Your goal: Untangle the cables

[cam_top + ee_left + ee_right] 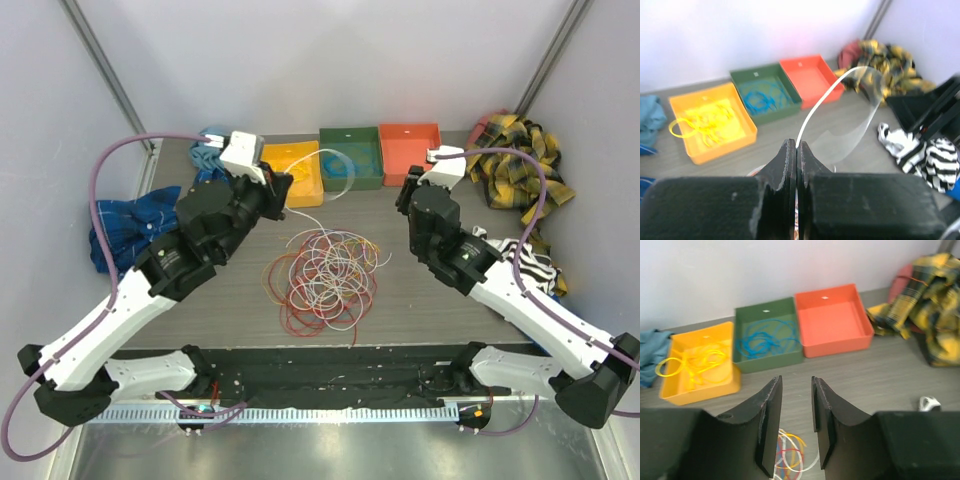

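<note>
White cable (816,106) pinched in left gripper (797,145), far loop blurred

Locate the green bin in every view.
Top external: green bin at the table's far edge, centre.
Left wrist: green bin upper middle, left of the white cable.
Right wrist: green bin upper middle, left of centre.
Shared landmark: red bin beside it, on its right.

Straight ahead of the right gripper (795,385), bare surface (890,370) runs to the green bin (770,362) and red bin (840,346). The plaid cloth (935,305) walls off its far right. Before the left gripper (796,148), a white cable (810,117) arcs across the clear lane. The striped cloth (922,155) and right arm (935,105) crowd its right, the yellow bin (725,148) its left.
</note>
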